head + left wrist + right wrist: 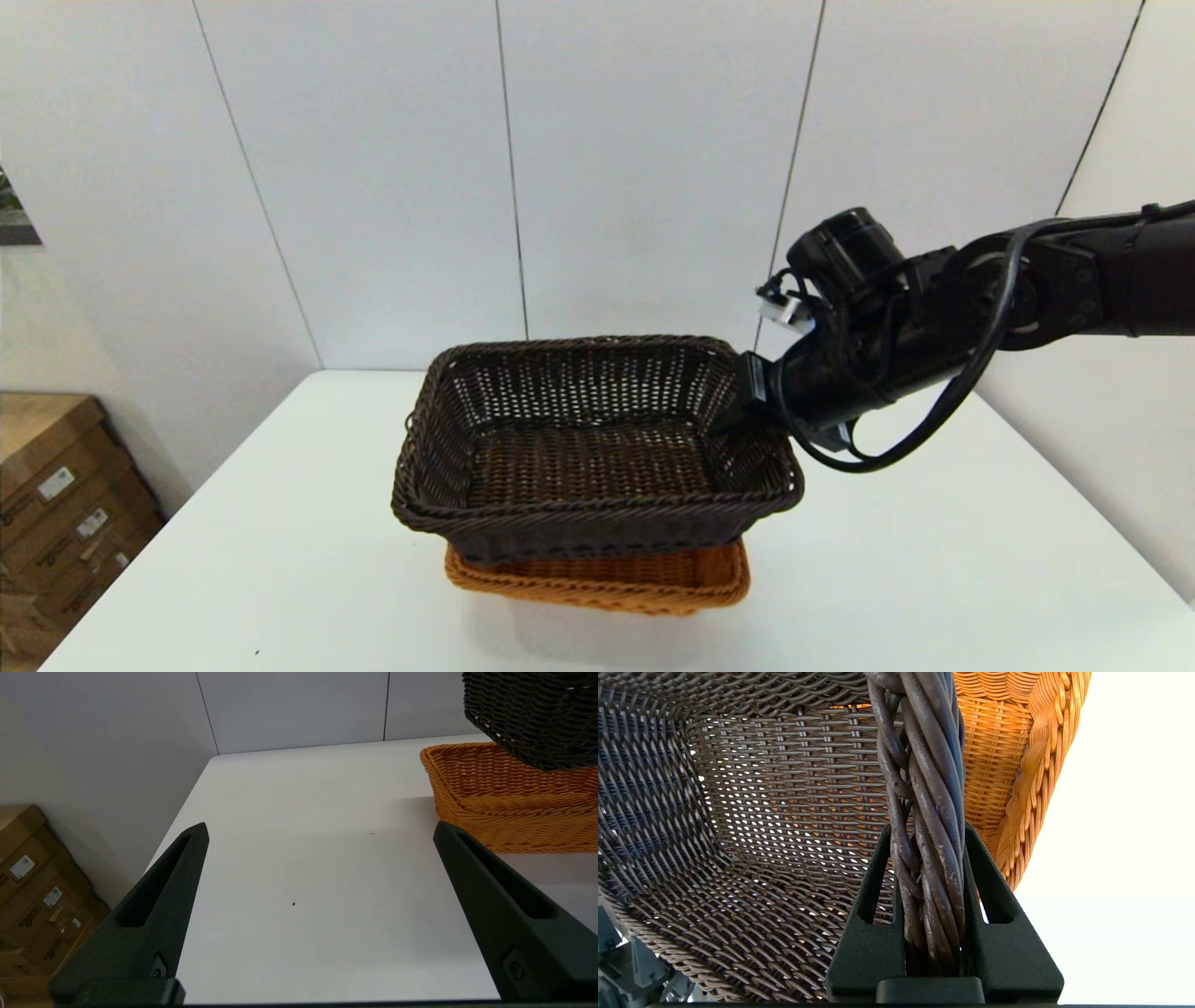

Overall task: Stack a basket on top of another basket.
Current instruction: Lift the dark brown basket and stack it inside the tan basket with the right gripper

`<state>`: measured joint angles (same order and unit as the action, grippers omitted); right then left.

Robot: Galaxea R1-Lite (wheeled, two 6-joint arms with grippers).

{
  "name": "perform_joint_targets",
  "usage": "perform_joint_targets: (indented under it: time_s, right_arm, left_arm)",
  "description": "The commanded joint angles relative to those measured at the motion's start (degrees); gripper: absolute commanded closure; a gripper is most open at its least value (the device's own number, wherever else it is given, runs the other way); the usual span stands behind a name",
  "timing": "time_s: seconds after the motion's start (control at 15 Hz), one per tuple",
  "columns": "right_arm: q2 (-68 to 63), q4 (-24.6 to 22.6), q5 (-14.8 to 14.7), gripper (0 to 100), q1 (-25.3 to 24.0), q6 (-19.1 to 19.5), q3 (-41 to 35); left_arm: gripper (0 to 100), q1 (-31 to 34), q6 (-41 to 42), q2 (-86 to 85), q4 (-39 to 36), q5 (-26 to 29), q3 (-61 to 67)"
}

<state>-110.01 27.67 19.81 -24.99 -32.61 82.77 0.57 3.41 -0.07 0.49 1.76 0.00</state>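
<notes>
The dark brown basket (579, 439) hangs tilted just above the orange-tan basket (607, 581), which rests on the white table (280, 523) and shows under its near edge. My right gripper (747, 397) is shut on the dark basket's braided right rim (924, 812), with the rim pinched between both fingers (873, 891). The orange-tan basket (1008, 765) shows behind that rim. My left gripper (320, 830) is open over bare table, left of the orange-tan basket (504, 798), with the dark basket (537, 714) above the orange-tan one.
Cardboard boxes (56, 504) are stacked on the floor beyond the table's left edge. A white panelled wall (597, 168) stands right behind the table's far edge. The right arm (1027, 289) reaches in from the right above the table.
</notes>
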Motion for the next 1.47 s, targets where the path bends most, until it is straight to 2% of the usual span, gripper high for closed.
perform_joint_targets:
  time_s: [0.07,0.2,0.4,1.0,1.47]
  right_arm:
    - [-2.0,0.3,0.1,100,0.0,-0.3,1.9]
    - [-3.1,0.4,-1.4,100,-0.1,-0.3,2.7]
    - [-3.6,0.3,-2.0,100,-0.1,-1.3,2.9]
    - [-4.2,0.3,-2.6,100,0.1,-12.0,3.8]
    - [-4.2,-0.1,-2.9,100,-1.5,-12.1,2.1]
  left_arm:
    - [0,0.0,0.0,0.0,0.0,0.0,0.1]
    - [0,0.0,0.0,0.0,0.0,0.0,0.1]
    - [0,0.0,0.0,0.0,0.0,0.0,0.1]
    - [0,0.0,0.0,0.0,0.0,0.0,0.1]
    - [0,0.0,0.0,0.0,0.0,0.0,0.1]
